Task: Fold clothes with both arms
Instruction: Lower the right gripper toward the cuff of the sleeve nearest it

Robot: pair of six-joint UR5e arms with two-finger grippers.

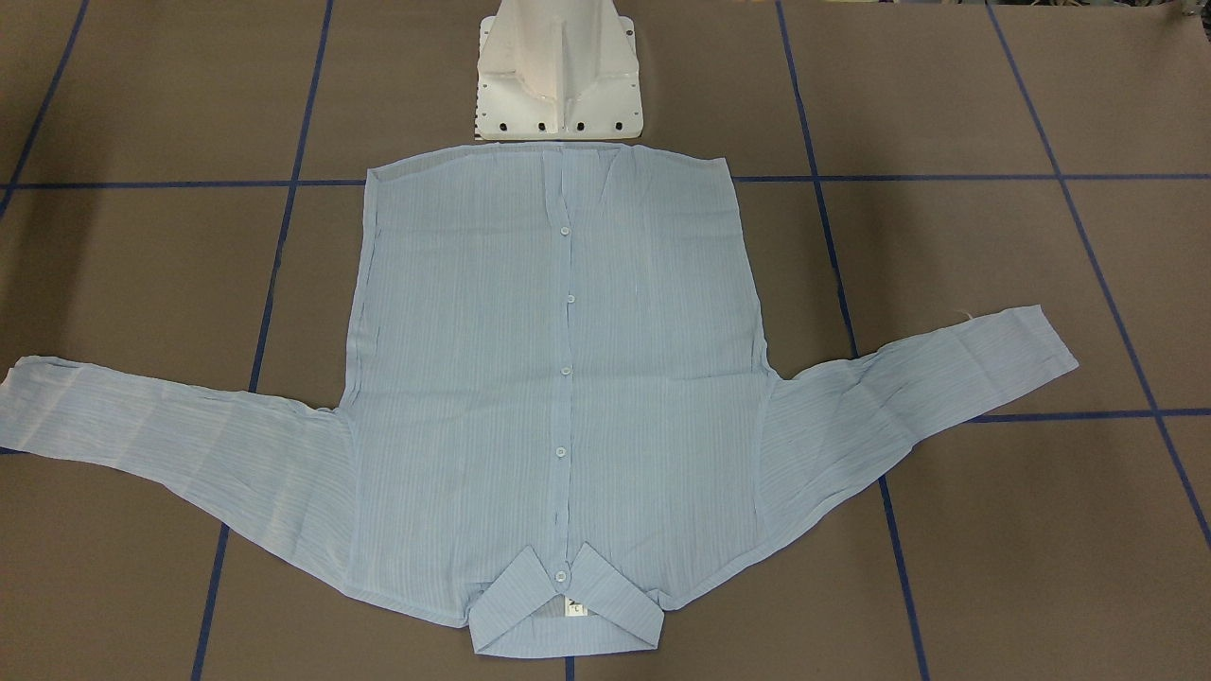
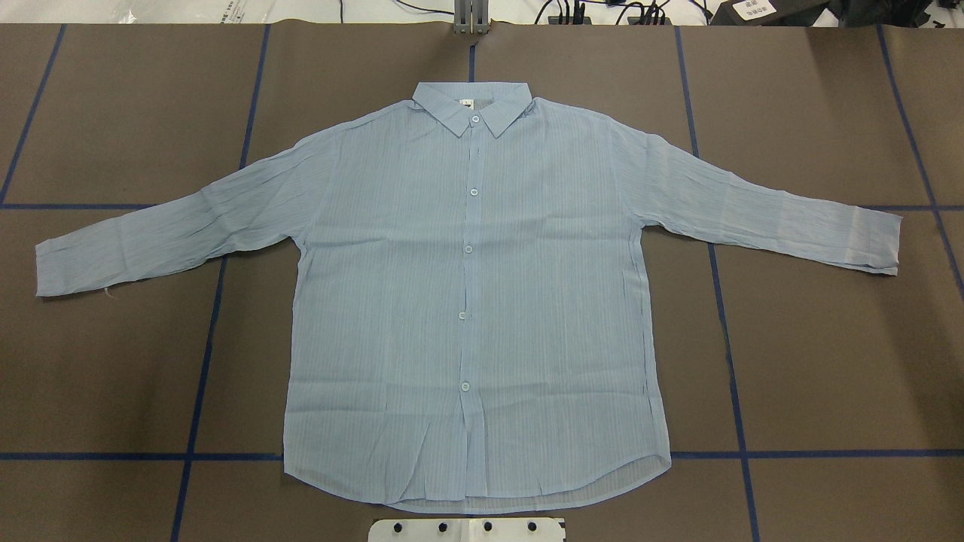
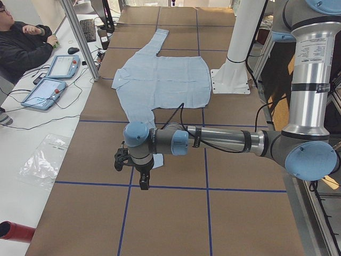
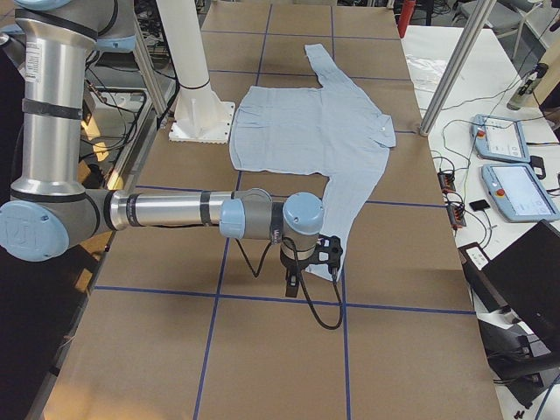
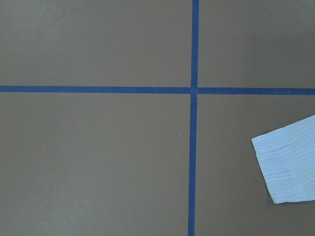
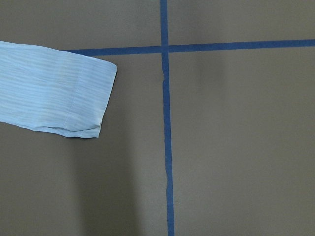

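Left gripper point(image 3: 143, 180) & right gripper point(image 4: 291, 280): open/closed can't tell; shirt point(image 2: 467, 301) flat btwn them, cuffs point(image 6: 88, 98) near each.

Brown table cover point(image 2: 828, 339) gridded with blue tape lines point(image 5: 194, 147). White pedestal base point(image 1: 558, 80) at robot-side edge. Operator point(image 3: 24, 45) in black seated at side bench, teach pendants point(image 3: 47, 92) and keyboard point(image 3: 88, 29) nearby. Clear plastic bag point(image 3: 45, 160) further along bench.

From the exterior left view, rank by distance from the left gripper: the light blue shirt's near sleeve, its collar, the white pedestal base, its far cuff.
1. Near sleeve of the light blue shirt, stretched toward the left gripper.
2. Collar, operators' side.
3. White pedestal base, robot's side.
4. Far cuff, at the table's far end.
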